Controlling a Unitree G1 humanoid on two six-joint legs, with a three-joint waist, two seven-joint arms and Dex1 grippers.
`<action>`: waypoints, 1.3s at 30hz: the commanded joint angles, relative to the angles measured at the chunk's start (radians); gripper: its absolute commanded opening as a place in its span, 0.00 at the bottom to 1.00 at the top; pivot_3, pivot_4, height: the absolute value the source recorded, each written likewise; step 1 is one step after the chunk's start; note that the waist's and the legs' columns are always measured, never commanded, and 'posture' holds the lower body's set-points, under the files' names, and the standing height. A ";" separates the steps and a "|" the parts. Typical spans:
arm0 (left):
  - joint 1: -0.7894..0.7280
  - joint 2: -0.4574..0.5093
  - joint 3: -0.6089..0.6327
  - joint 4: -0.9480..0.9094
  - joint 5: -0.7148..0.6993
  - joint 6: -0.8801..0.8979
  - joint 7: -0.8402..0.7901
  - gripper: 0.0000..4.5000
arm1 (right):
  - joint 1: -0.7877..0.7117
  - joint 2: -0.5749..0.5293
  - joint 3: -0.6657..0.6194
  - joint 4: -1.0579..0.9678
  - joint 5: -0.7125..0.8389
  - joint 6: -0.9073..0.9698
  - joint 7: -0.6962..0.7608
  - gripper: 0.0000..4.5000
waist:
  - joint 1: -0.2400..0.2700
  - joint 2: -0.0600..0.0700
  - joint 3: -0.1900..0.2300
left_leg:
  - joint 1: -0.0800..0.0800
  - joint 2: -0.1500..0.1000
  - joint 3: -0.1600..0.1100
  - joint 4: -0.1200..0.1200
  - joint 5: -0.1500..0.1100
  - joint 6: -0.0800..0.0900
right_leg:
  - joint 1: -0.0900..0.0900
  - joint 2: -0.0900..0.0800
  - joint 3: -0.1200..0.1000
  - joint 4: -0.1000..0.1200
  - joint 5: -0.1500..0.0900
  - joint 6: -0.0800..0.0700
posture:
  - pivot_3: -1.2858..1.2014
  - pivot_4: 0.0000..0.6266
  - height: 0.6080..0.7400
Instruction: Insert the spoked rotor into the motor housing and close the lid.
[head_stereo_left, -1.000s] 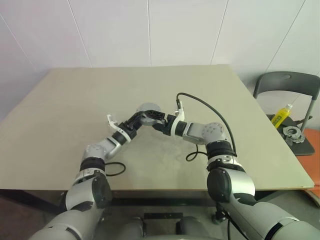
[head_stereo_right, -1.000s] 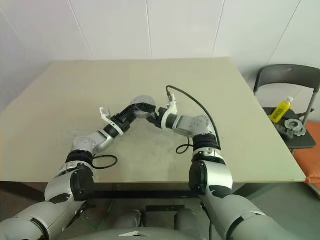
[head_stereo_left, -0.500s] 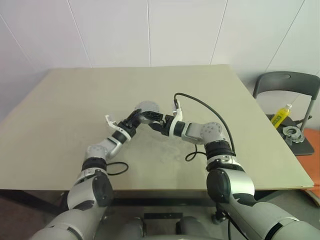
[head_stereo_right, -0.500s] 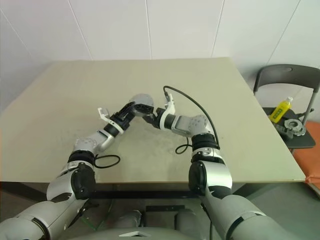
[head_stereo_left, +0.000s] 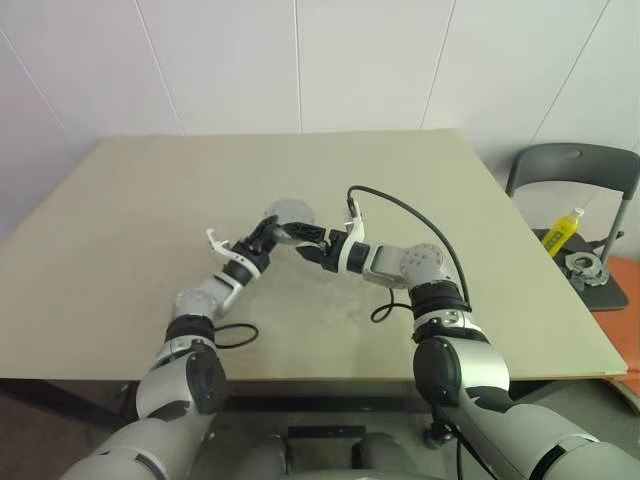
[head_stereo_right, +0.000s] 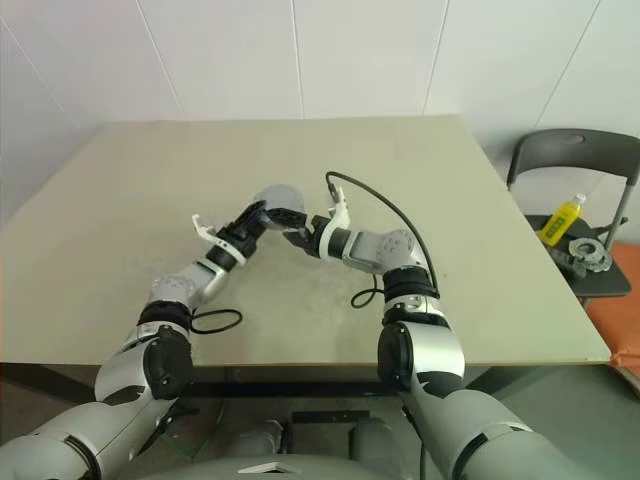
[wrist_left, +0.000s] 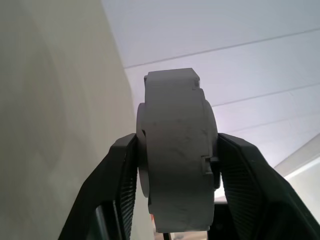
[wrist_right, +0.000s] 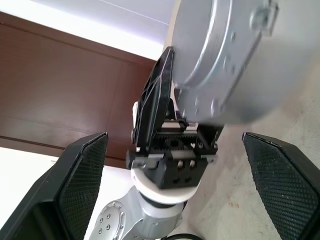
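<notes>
Holding the grey motor assembly (wrist_left: 176, 150) clamped edge-on in my left gripper (head_stereo_left: 272, 232), I'd keep my wide-open right gripper (head_stereo_left: 312, 248) squared before regrasping.

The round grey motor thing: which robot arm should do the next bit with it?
Probably the left. The left gripper is shut on the grey motor assembly, holding it up above the table. The right gripper is open and empty beside it.
</notes>
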 joint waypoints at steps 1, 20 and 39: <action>-0.059 0.007 0.085 -0.009 -0.074 -0.086 0.015 0.47 | -0.030 0.001 0.004 -0.030 0.019 -0.011 0.016 1.00 | 0.000 0.000 0.000 | 0.000 0.000 0.000 0.000 0.000 0.000 | 0.000 0.000 0.000 0.000 0.000 0.000 | 0.52 0.00 1.00; -0.079 0.095 0.117 0.123 0.137 -0.899 0.283 0.47 | -0.005 -0.018 0.062 -0.082 0.005 -0.024 0.049 1.00 | 0.003 -0.006 -0.001 | 0.000 0.000 0.001 0.001 0.000 0.000 | 0.000 0.000 0.000 0.000 0.001 0.001 | 0.52 0.00 1.00; -0.036 0.099 0.067 0.188 0.224 -0.955 0.401 0.47 | -0.001 -0.040 0.085 -0.093 0.007 -0.029 0.067 1.00 | 0.002 -0.007 -0.002 | -0.001 0.000 0.000 0.011 0.000 0.000 | 0.002 0.002 -0.001 0.003 0.004 0.003 | 0.52 0.00 1.00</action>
